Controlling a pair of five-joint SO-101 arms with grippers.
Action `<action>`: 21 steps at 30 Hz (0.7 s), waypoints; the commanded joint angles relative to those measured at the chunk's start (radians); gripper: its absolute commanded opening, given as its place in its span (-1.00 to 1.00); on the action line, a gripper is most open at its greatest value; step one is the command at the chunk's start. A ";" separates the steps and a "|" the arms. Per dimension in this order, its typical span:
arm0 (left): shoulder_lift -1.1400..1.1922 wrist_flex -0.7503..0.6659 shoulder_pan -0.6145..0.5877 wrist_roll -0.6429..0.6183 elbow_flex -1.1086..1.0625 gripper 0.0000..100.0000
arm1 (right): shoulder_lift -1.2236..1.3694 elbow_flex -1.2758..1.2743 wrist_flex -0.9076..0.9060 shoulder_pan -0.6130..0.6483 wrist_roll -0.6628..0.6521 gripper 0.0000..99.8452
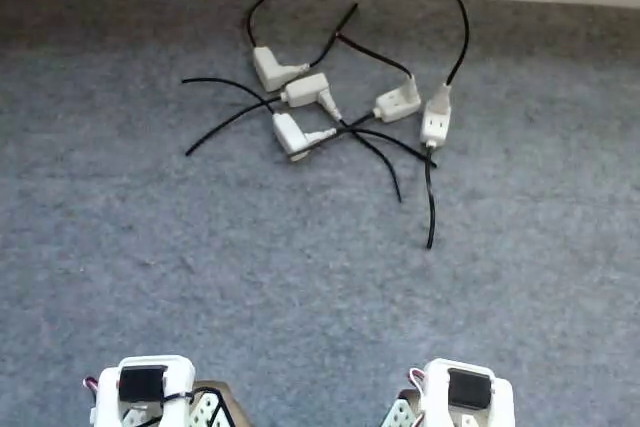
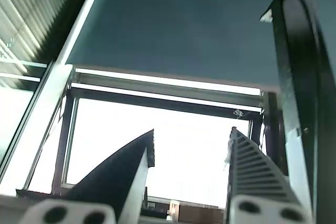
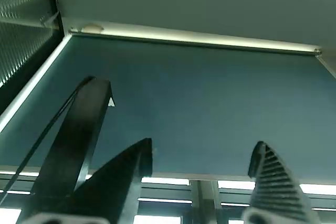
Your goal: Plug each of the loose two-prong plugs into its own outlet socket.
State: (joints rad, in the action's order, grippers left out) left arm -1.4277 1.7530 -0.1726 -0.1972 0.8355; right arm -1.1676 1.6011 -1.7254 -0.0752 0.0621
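Five white plug and socket pieces (image 1: pixel 305 90) on black cords (image 1: pixel 429 197) lie in a loose tangle on the grey table (image 1: pixel 120 247), in the upper middle of the high view. Three are bunched together and two sit side by side just to their right. The left gripper (image 2: pixel 192 132) and the right gripper (image 3: pixel 203 144) both point up at the ceiling, the left with its jaws part open, the right with its jaws spread wide apart.
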 commanded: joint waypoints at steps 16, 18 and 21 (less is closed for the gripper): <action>-0.397 -0.318 -0.007 0.133 -1.595 -0.54 | -0.598 -2.071 0.274 0.177 0.061 -0.43; -0.400 -0.339 -0.008 0.172 -1.647 -0.54 | -0.671 -2.236 0.318 0.176 0.021 -0.43; -0.400 -0.342 -0.008 0.157 -1.705 -0.54 | -0.659 -2.425 0.344 0.176 -0.074 -0.43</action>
State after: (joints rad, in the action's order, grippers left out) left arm -1.8205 1.4400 -0.1726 -0.0422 -0.8232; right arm -1.8213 -0.6252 -1.4246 0.0921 0.0591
